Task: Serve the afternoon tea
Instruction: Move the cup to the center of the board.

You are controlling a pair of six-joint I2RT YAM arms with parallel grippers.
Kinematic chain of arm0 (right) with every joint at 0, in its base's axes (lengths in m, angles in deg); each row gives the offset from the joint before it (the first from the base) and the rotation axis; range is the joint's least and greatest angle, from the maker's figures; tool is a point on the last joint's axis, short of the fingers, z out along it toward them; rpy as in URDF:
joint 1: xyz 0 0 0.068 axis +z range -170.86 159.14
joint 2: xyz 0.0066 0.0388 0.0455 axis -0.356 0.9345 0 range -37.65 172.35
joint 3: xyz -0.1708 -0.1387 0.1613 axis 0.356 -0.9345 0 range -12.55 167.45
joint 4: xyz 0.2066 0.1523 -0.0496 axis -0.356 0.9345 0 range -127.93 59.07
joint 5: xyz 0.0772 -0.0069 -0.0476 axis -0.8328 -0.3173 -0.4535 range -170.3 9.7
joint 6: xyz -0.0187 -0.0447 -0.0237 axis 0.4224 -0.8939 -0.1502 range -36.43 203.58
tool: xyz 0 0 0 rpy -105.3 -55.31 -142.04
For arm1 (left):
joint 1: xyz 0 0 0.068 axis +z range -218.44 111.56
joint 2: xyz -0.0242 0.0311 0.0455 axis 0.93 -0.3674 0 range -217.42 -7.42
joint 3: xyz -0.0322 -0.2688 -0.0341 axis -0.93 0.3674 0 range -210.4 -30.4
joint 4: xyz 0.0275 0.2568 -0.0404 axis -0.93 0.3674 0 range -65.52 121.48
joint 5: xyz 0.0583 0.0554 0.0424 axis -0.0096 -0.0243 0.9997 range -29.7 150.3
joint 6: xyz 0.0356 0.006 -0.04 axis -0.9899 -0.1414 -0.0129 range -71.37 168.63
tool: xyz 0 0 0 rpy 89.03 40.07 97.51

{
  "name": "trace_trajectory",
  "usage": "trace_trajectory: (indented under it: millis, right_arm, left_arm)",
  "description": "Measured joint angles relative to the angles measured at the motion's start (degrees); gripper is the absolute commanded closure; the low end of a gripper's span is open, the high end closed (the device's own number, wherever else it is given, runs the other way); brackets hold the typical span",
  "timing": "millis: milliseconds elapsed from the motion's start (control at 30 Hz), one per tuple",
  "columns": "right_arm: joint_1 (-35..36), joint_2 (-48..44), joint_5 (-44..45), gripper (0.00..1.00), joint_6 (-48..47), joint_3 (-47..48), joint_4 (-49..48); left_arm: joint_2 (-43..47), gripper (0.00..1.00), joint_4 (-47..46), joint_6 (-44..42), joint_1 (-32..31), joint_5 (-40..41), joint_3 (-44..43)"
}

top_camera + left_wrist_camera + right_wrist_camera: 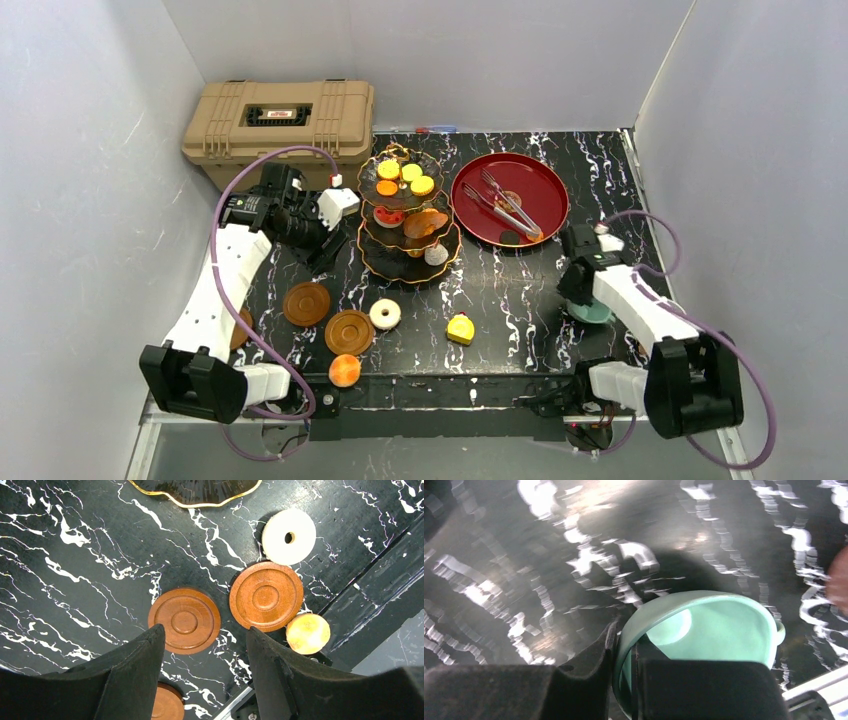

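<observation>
My right gripper is shut on the rim of a teal cup, one finger inside and one outside. The top view shows that cup at the table's front right, under the right gripper. My left gripper hangs open and holds nothing, above two brown saucers. From above, the left gripper is just left of the three-tier stand, which carries several sweets. A white donut, a yellow cake and an orange macaron lie on the table.
A tan case stands at the back left. A red tray with tongs sits right of the stand. A third saucer lies near the front edge, partly behind my left arm. White walls close in on both sides.
</observation>
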Motion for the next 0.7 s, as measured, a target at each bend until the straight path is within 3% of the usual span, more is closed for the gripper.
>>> trace_trajectory:
  millis: [200, 400, 433, 467, 633, 700]
  right_arm:
    - [16.9, 10.7, -0.8, 0.99, 1.3, 7.8, -3.7]
    - [23.1, 18.0, -1.8, 0.99, 1.8, 13.7, -8.7]
    - [23.9, 18.9, -1.7, 0.94, 1.8, 14.4, -9.0]
    - [24.7, 19.8, -1.5, 0.78, 1.8, 15.2, -9.3]
    - [26.8, 22.8, -2.2, 0.29, 1.6, 16.8, -11.2]
    - [26.9, 23.1, -3.2, 0.15, 0.8, 16.8, -11.2]
  left_arm:
    - [-0.2, 0.41, -0.1, 0.0, 0.0, 0.0, 0.0]
    - [-0.2, 0.40, -0.2, 0.1, 0.1, 0.3, 0.0]
    - [-0.2, 0.40, -0.1, 0.2, 0.2, 0.3, 0.0]
    - [-0.2, 0.39, -0.1, 0.2, 0.2, 0.3, 0.0]
    - [-0.2, 0.38, -0.1, 0.2, 0.3, 0.3, 0.0]
    - [-0.2, 0.38, -0.1, 0.3, 0.5, 0.3, 0.0]
